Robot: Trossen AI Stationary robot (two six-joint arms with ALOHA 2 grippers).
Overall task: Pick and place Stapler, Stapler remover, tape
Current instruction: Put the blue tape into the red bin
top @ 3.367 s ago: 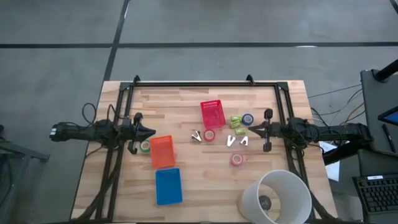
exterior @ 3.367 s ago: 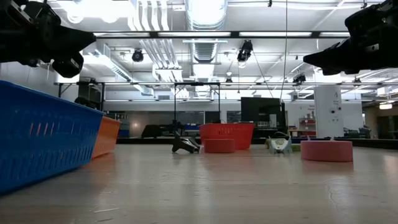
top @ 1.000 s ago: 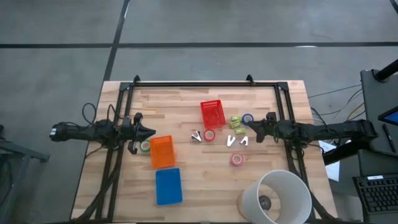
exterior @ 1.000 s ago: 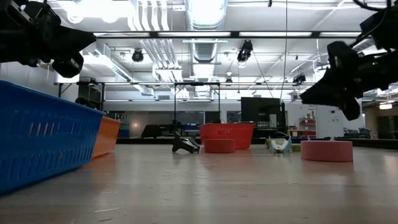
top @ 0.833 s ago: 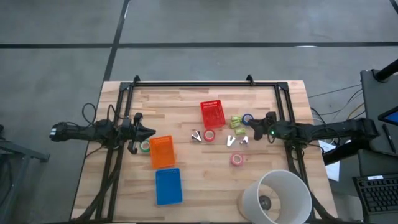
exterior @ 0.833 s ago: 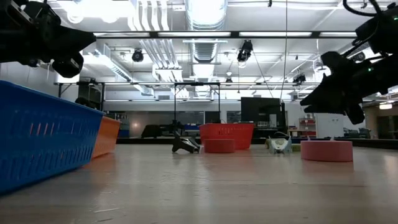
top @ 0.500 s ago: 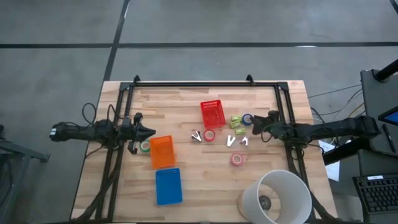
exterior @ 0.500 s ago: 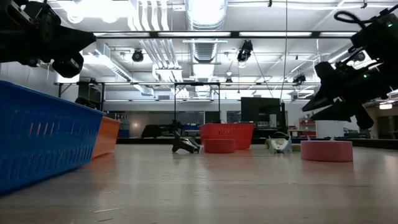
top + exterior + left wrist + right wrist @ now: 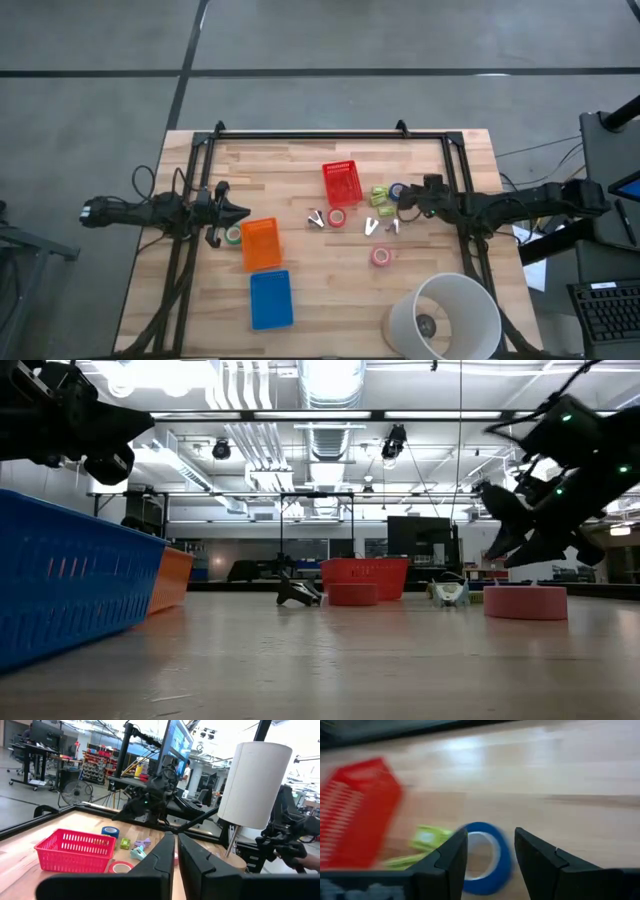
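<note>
My right gripper (image 9: 405, 205) stands open and tipped downward just above the table, right beside the blue tape roll (image 9: 398, 189). In the right wrist view the blue roll (image 9: 482, 857) lies flat on the wood ahead, between the two fingers, untouched. Three small green staplers (image 9: 379, 200) lie next to it. Metal staple removers (image 9: 371, 226) (image 9: 316, 218) lie nearby. Red tape (image 9: 337, 217), pink tape (image 9: 381, 256) and green tape (image 9: 233, 235) lie flat. My left gripper (image 9: 240, 212) waits shut at the table's left, level, above the green roll.
A red basket (image 9: 341, 183) stands at mid-table, an orange basket (image 9: 262, 243) and a blue basket (image 9: 270, 298) nearer the front left. A big white cylinder (image 9: 445, 315) stands at the front right. A black frame (image 9: 310, 135) runs along the far edge.
My right gripper has reached down and toward the far edge, onto the blue tape roll, tipping from level to slanting down. Its fingers have spread apart. Nothing on the table has moved.
</note>
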